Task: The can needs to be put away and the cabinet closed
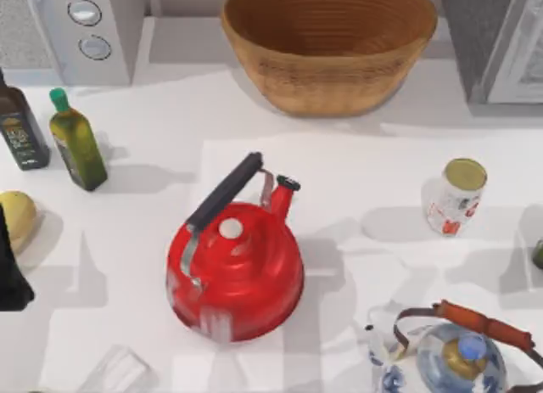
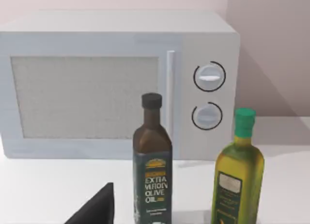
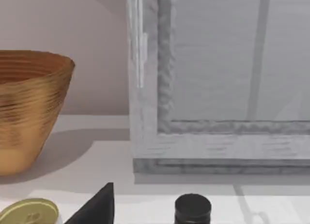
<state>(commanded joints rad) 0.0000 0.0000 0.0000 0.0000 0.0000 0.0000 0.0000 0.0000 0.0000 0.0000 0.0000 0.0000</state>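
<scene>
Gold lid, white label with red marks: where does the can (image 1: pixel 456 196) stand? (Student)

Fig. 1, top view: upright on the table (image 1: pixel 153 232), close to its right edge and forward of the cabinet (image 1: pixel 501 41) at the back right corner. The woven basket (image 1: pixel 329 45) sits at the middle of the back edge, and the red kettle (image 1: pixel 236 266) stands near the table's centre, well apart from the can. (Tutor)

And relative to the right gripper (image 3: pixel 97 209)? (Student)

Right wrist view: the can's lid shows just beside the gripper's dark tip, with a narrow strip of table between them. A dark bottle cap (image 3: pixel 192 208) lies on the tip's other side, and the cabinet's white framed door rises beyond. Whether this gripper is open or closed cannot be told, and nothing is seen held in it. (Tutor)

What of the left gripper (image 2: pixel 97 209)? (Student)

Its arm (image 1: pixel 12 274) sits at the table's left edge, far from the can. The wrist view faces the white microwave (image 2: pixel 116 83), a dark olive oil bottle (image 2: pixel 152 171) and a green-capped bottle (image 2: pixel 238 175). Its state likewise cannot be told. (Tutor)
</scene>
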